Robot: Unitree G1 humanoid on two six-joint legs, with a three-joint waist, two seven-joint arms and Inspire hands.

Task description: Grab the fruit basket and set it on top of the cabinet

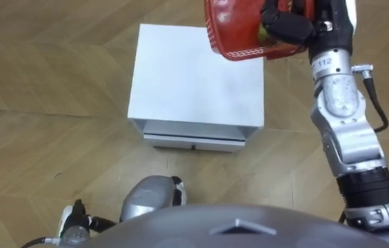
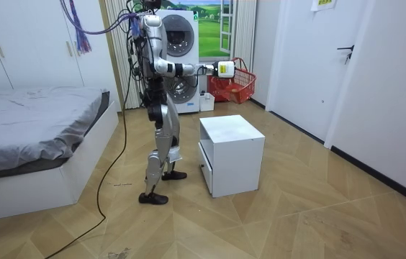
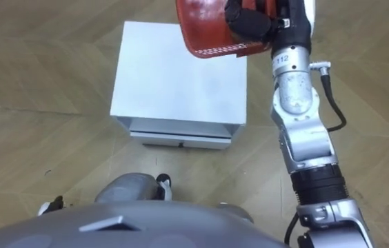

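The right hand (image 1: 287, 24) is curled tight on the red fruit basket (image 1: 232, 31), up in the air over the far right corner of the white table (image 1: 194, 89); the left hand (image 1: 76, 224) hangs low. The basket looks light and stiff, so its top edge is a good place to hold. It hangs tipped, and I think its long side goes left to right.

White square cabinet (image 1: 194, 83), drawer (image 1: 193, 131) in its front, standing on herringbone wooden floor (image 1: 43, 103)

One red basket (image 1: 230, 29); one white drawer table (image 1: 194, 79); one bed (image 2: 30, 126).
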